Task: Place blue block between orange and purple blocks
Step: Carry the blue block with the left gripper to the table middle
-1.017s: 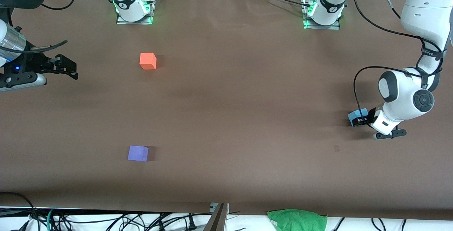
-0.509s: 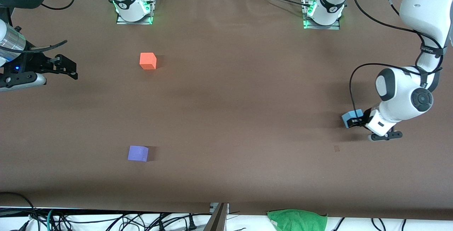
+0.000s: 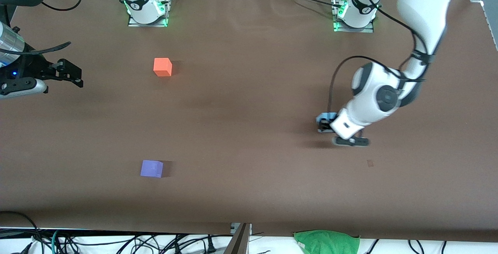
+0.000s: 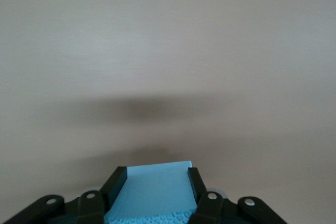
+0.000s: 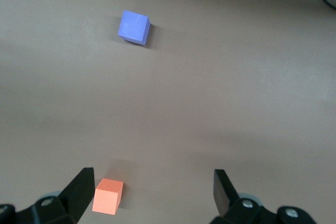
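Observation:
My left gripper (image 3: pixel 323 125) is shut on the light blue block (image 3: pixel 322 119), carried just above the table toward its middle; in the left wrist view the blue block (image 4: pixel 152 190) sits clamped between the two black fingers (image 4: pixel 112 184) of the left gripper (image 4: pixel 153 181). The orange block (image 3: pixel 162 67) rests toward the right arm's end. The purple block (image 3: pixel 151 168) lies nearer the front camera than the orange one. My right gripper (image 3: pixel 74 76) waits open in the air at the right arm's edge; the right wrist view shows the orange block (image 5: pixel 107 196) and purple block (image 5: pixel 134 27) below.
A green cloth (image 3: pixel 327 241) lies off the table's front edge, among cables. The two arm bases (image 3: pixel 147 9) stand along the table's back edge.
The left arm has swept toward the table's middle with the blue block held in its gripper. The right arm has barely shifted.

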{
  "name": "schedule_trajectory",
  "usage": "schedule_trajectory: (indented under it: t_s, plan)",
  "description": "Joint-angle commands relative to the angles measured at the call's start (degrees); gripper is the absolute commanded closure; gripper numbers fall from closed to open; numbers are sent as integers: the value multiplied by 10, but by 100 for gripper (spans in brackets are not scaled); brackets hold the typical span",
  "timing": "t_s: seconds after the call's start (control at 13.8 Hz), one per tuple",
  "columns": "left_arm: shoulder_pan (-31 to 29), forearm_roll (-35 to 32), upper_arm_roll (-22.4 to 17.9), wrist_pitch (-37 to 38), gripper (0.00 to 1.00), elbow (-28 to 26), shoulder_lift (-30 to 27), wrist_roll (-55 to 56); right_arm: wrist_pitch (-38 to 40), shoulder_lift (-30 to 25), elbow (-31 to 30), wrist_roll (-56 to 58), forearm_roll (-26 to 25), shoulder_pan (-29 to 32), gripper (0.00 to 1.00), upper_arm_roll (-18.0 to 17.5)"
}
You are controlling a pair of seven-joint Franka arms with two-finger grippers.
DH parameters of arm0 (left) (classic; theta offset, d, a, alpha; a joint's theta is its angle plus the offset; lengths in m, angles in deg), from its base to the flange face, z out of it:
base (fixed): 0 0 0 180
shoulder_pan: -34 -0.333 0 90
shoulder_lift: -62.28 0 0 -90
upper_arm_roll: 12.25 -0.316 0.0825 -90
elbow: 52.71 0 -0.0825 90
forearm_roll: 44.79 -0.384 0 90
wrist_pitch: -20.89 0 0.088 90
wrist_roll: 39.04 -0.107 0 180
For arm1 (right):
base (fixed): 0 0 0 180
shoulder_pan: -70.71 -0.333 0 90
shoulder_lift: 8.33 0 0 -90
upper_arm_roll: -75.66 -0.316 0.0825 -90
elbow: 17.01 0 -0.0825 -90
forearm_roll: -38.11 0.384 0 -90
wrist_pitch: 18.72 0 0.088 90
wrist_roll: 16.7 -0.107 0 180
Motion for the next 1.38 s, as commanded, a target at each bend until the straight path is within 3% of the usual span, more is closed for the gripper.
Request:
schedule_trajectory:
  t_s: [0.0, 0.51, 0.87, 0.94, 1.02, 1.09, 1.31]
  plan:
    - [61, -12, -4, 4, 63, 64, 43, 54, 9, 6, 14, 6, -5, 2, 0, -2]
    - [232, -17, -66, 14, 61, 194, 137, 239, 9, 6, 14, 6, -5, 4, 0, -2]
    - [306, -75, -92, 57, 52, 312, 237, 330, 9, 6, 14, 6, -5, 3, 0, -2]
    - [306, -77, -93, 57, 46, 318, 243, 337, 9, 6, 14, 6, -5, 3, 0, -2]
    - [306, -75, -92, 58, 15, 318, 242, 339, 9, 6, 14, 6, -5, 4, 0, -2]
    - [301, -72, -94, 65, 0, 319, 230, 345, 9, 6, 14, 6, -5, 3, 0, -2]
    - [276, -39, -98, 202, 0, 361, 190, 340, 9, 6, 14, 6, -5, 3, 0, -2]
